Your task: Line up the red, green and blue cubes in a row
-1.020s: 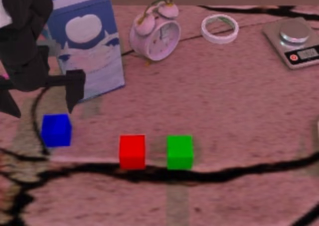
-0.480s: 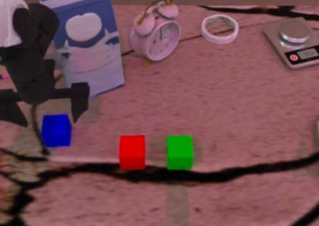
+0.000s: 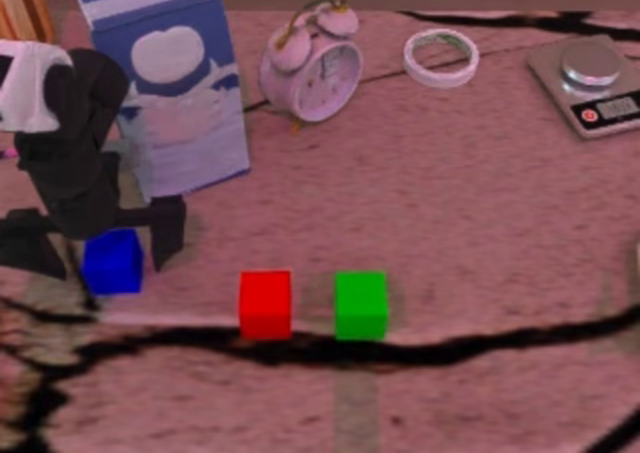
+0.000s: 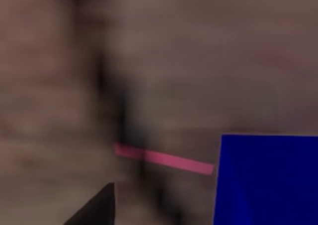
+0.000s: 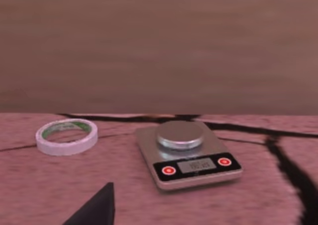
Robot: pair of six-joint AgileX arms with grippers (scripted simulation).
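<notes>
Top view: left gripper [image 3: 100, 241], fingers wide, straddles the blue cube [image 3: 112, 262], nine o'clock of the red cube [image 3: 265, 304]. Right wrist alone shows the scale [image 5: 189, 159] face-on.

No legible text, labels or numbers anywhere.

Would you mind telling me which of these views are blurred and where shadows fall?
Left wrist view: heavily blurred tabletop, the blue cube, pink strip and gripper finger crisp. Top view: no shadows beside the red cube and green cube. Right wrist view: the scale's display is blurred.
</notes>
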